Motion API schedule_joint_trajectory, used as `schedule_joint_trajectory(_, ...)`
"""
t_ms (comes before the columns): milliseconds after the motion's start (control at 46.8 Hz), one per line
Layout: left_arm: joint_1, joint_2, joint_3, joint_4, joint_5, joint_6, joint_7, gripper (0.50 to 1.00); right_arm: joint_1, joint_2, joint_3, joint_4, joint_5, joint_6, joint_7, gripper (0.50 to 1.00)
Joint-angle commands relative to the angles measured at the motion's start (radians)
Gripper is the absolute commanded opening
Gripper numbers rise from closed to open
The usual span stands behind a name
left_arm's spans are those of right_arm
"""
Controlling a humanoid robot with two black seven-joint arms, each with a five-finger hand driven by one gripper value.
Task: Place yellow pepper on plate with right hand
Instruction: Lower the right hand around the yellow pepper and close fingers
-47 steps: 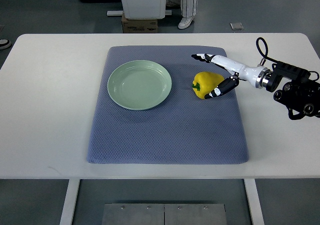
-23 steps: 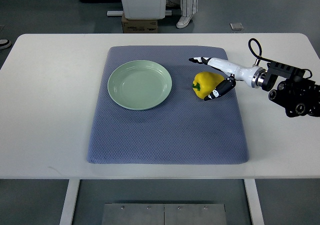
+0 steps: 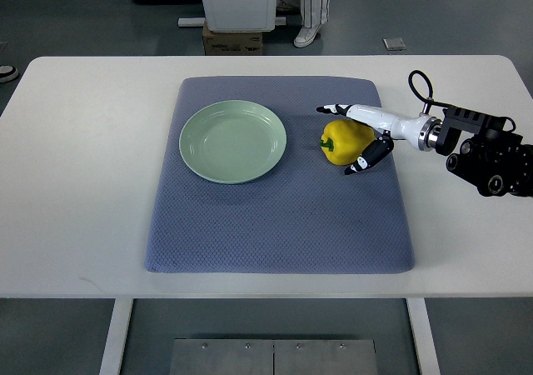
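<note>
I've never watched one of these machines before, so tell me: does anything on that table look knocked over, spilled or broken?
Nothing stands out. The green plate sits flat and empty on the blue mat. The yellow pepper lies on the mat to its right, looking whole, with the right hand open around it. No spill shows.

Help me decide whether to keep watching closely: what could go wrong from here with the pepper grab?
The right hand brackets the glossy yellow bell pepper with spread fingers, not yet closed; on closing, the rounded pepper could slip or roll across the blue-grey quilted mat. A loose hold might also drop it before it reaches the pale green round plate.
</note>
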Motion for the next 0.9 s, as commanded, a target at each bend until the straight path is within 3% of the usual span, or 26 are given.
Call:
schedule_joint_trajectory(0,0.000,0.000,0.000,-0.001,0.000,0.000,0.000,1.000,-0.001,0.004,-0.002,-0.001,0.000,-0.006,0.000,0.993)
schedule_joint_trajectory(491,0.000,0.000,0.000,0.001,0.001,0.000,0.000,1.000,0.000,0.014,-0.024,-0.010,0.000,-0.017,0.000,0.864)
schedule_joint_trajectory(555,0.000,0.000,0.000,0.001,0.000,0.000,0.000,1.000,0.000,0.012,-0.024,-0.011,0.000,-0.017,0.000,0.816)
schedule_joint_trajectory(619,0.000,0.000,0.000,0.001,0.001,0.000,0.000,1.000,0.000,0.012,-0.024,-0.011,0.000,-0.017,0.000,0.734)
schedule_joint_trajectory(705,0.000,0.000,0.000,-0.001,0.000,0.000,0.000,1.000,0.000,0.012,-0.024,-0.011,0.000,-0.016,0.000,0.605)
schedule_joint_trajectory(748,0.000,0.000,0.000,-0.001,0.001,0.000,0.000,1.000,0.003,0.012,-0.024,-0.011,0.000,-0.016,0.000,0.500)
schedule_joint_trajectory(876,0.000,0.000,0.000,-0.001,0.001,0.000,0.000,1.000,0.008,0.012,-0.024,-0.010,0.000,-0.016,0.000,0.500)
